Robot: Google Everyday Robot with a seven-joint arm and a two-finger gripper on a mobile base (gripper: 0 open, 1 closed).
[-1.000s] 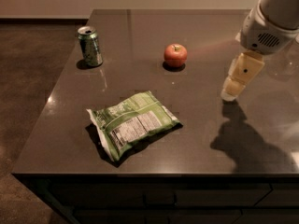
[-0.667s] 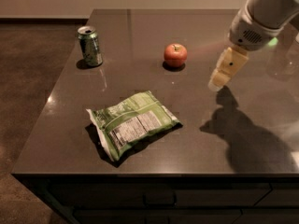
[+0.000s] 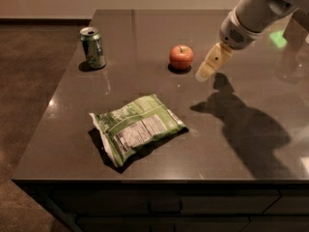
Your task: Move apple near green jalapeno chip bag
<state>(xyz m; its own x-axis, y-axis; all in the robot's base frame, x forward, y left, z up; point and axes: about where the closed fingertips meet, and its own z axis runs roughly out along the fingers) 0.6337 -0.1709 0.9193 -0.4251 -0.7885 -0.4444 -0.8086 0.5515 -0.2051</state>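
Hovering gripper [image 3: 206, 67]: just right of the apple [image 3: 181, 57], empty, above the bench [image 3: 72, 129]; it is fully open.
Apple: lying well apart from the green jalapeno chip bag [image 3: 137, 127].
Progress: nothing done; grasp and carry remain.

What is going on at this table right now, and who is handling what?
A robot arm reaches in from the right over a dark countertop. Its gripper hangs just right of the apple, close to it but not holding it. The apple sits toward the back, apart from the green jalapeno chip bag, which lies flat nearer the front edge. A green soda can stands upright at the back left.
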